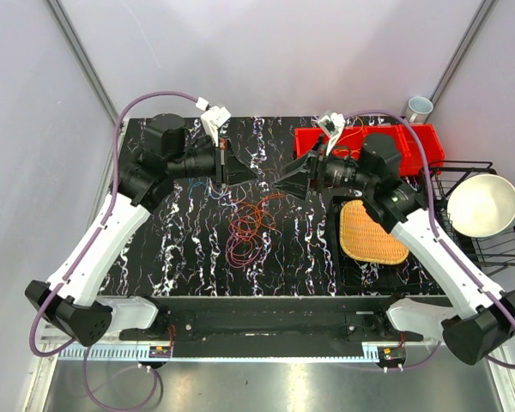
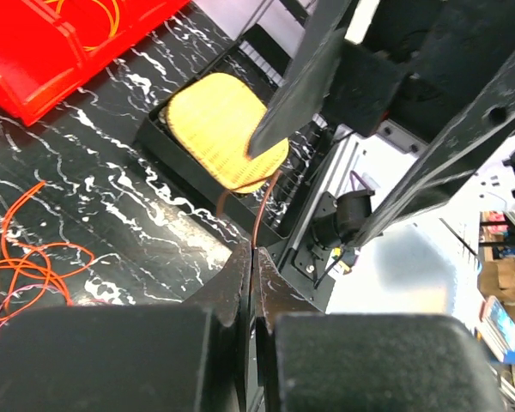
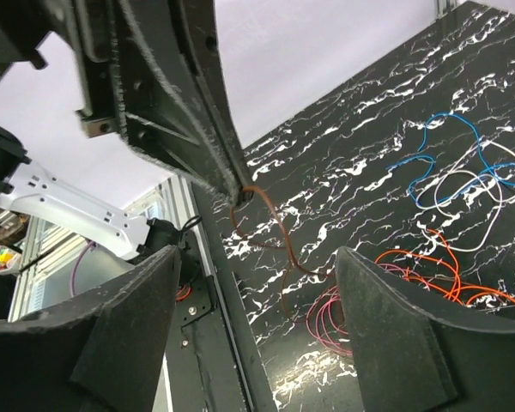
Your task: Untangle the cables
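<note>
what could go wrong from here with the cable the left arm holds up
The right gripper is open right by the left gripper; their tips could collide, or it may miss the thin held cable. That cable runs down to the tangle, so pulling may tighten it.

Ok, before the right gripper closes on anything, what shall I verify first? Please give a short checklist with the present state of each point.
1. Left gripper is shut on the reddish-brown cable: ok, the strand rises from its closed tips.
2. Right gripper is open: ok, its jaws stand wide apart.
3. The reddish-brown cable is between the right jaws: cannot tell. In the right wrist view it crosses the gap, but the depth is unclear.
4. The reddish-brown cable is free of the pink cables: not ok, its lower part runs down into them.
</note>
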Motion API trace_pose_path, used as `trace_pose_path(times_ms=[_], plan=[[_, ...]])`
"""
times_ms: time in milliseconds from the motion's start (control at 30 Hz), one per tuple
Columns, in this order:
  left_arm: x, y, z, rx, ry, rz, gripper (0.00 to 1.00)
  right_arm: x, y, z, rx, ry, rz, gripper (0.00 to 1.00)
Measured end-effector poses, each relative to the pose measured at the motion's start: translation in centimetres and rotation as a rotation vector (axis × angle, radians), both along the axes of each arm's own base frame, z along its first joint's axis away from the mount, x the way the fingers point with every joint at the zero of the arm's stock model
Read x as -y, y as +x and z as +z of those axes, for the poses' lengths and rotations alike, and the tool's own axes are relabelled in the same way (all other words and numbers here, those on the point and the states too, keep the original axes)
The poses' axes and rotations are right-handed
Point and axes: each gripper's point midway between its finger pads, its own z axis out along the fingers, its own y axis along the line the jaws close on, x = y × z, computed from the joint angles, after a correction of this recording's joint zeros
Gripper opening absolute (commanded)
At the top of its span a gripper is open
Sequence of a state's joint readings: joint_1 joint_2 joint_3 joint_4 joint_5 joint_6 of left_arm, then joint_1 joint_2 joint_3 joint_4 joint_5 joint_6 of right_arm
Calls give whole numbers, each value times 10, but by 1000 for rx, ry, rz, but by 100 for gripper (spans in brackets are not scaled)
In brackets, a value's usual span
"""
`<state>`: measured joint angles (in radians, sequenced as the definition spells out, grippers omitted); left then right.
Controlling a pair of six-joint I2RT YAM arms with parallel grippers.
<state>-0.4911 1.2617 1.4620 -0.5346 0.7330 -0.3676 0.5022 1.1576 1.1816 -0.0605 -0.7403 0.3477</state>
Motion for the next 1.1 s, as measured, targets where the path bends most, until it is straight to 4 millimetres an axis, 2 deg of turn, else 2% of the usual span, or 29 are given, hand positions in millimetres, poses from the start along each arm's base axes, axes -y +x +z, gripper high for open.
trace_pose_path(times_ms=[67,100,167,200,233,267,300,333,367,400,533,667,800,900,1100], plan=[[2,-1,1,-1,-6,-9,0,-5,1,-4,-5,-14,0,71],[3,-1,1,0,-8,-12,0,-7,1,-7,-8,-21,1,46],[5,-2,0,-2,-9,-16,0,-11,3,-12,-4,-36,-4,24],[5,-2,0,-3,-9,-16,0,-13,3,-14,-12,-41,-7,4],[5,-2,-1,-4,-9,-16,0,-13,4,-15,-8,-48,-12,0],[5,-2,-3,-8,-7,-17,0,-14,4,-17,-9,-53,-15,0],[5,-2,-4,-12,-4,-17,7,-15,4,-17,-11,-55,-20,0],[6,-2,-5,-14,-4,-16,50,-15,5,-18,-14,-57,-29,0],[6,-1,-6,-16,-2,-16,78,-16,5,-18,-13,-59,-33,0],[6,0,-8,-15,2,-12,98,-16,6,-18,-14,-60,-45,0],[1,11,-21,-39,52,59,99,-14,14,-20,-17,-66,-100,0],[-17,26,-41,-48,155,200,99,-6,27,-11,-24,-76,-198,0],[-49,28,-63,-45,259,351,99,3,36,22,21,-46,-278,0],[-80,14,-76,-32,327,455,99,10,40,53,68,-11,-333,0],[-136,-12,-94,18,414,636,99,19,56,99,133,24,-427,0]])
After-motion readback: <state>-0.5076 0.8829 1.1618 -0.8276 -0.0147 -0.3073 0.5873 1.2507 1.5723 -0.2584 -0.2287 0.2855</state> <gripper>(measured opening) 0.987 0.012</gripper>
